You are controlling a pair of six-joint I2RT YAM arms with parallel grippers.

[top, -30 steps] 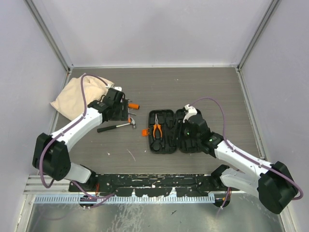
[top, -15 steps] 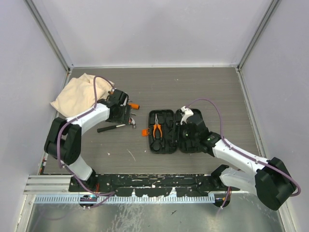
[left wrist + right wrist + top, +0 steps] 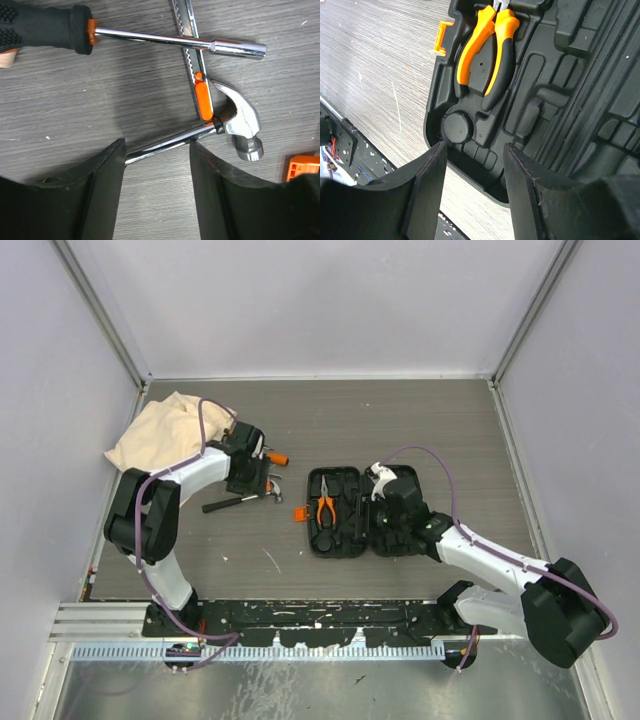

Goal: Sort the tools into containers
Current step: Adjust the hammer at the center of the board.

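Directly between the parted fingers of the left gripper (image 3: pixel 156 145) runs the steel shaft of the hammer (image 3: pixel 242 125). It lies flat on the table (image 3: pixel 75 100) and slants from the left finger (image 3: pixel 100 200) up towards its head, which sits beyond and to the right of the right finger. The jaws stand apart on either side of the shaft with grey wood showing in the gap, so nothing is clamped. Just past the fingertips lies a thin steel blade tool (image 3: pixel 200 95) with an orange slider, its near end touching the hammer's neck. A nut driver (image 3: pixel 170 42) with a black handle crosses over that blade farther out.

The right gripper (image 3: pixel 475 147) hangs over the open case (image 3: pixel 570 75), jaws likewise apart and empty. The pliers (image 3: pixel 485 55) rest in a moulded recess of the case's left half, ahead of the fingertips and well clear of them. The case's orange latch (image 3: pixel 441 37) sticks out from its left edge.

By count: one hammer, one blade tool, one nut driver, one pair of pliers, one two-halved case. The overhead view adds one beige cloth bag (image 3: pixel 160 435) at the table's far left and one orange-ended handle (image 3: pixel 277 459) just beyond the left gripper; what tool it belongs to cannot be told.
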